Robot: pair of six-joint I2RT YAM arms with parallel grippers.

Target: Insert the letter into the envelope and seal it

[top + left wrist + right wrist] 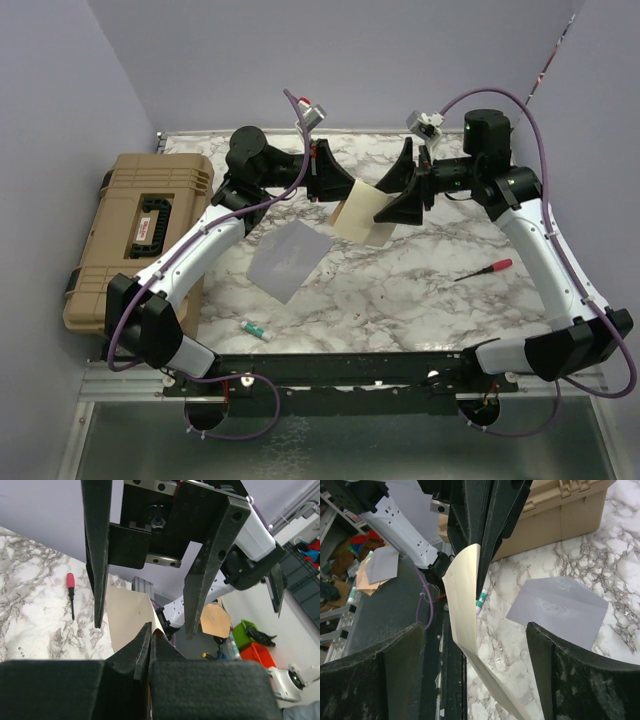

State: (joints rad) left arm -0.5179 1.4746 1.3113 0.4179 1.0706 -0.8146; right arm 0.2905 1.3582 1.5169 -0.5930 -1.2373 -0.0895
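The letter (362,220) is held clear of the worktop (420,280), a little toward 12 o'clock from its middle. It is pinched at one edge by the left fingers (142,645), which are pressed together on the paper. The right fingers (380,675) are spread wide, one on each side of the sheet, and nothing is gripped by them.

The step in hand is judged to be a hand-over or re-grip. It is best done by closing the right fingers on flat paper away from the bow. The left pinch should be released only once that hold is firm, so that nothing is creased or dropped.

The sheet is stood nearly on edge and bowed, with its free end pointed toward about 5 o'clock in the top view. Its long axis cannot be told for sure. The envelope (288,260) is laid flat at 7 o'clock from it, with its long axis run from 1 to 7 o'clock.
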